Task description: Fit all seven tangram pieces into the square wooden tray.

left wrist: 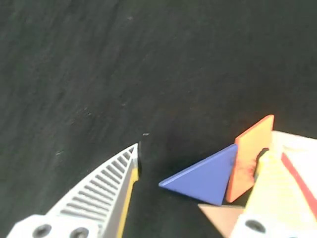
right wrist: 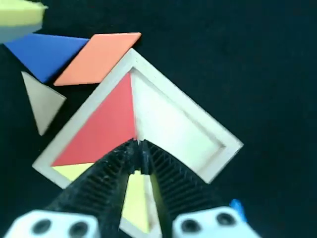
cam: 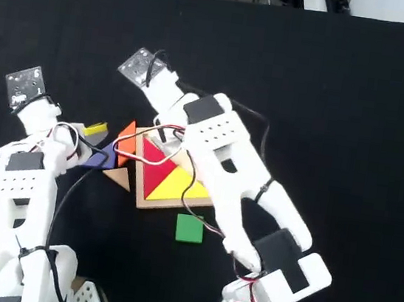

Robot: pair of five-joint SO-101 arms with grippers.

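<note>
The square wooden tray (cam: 140,187) (right wrist: 218,144) holds a red triangle (cam: 153,164) (right wrist: 101,129) and a yellow triangle (cam: 176,185) (right wrist: 134,201); its far half is bare wood. My right gripper (right wrist: 139,147) hovers shut over the tray's middle with nothing between its fingers. Beside the tray lie an orange parallelogram (cam: 126,139) (right wrist: 96,57) (left wrist: 250,158), a blue triangle (cam: 103,157) (left wrist: 203,176) (right wrist: 44,49) and a tan triangle (cam: 118,177) (right wrist: 42,101). My left gripper (left wrist: 195,198) stands open just above the blue triangle. A small yellow pad lines one of its fingers. A green square (cam: 189,228) lies in front of the tray.
Black cloth covers the table (cam: 357,104), with wide free room behind and to the right of the tray. The right arm (cam: 223,161) stretches across the tray's right side. The loose pieces crowd the gap between the two grippers.
</note>
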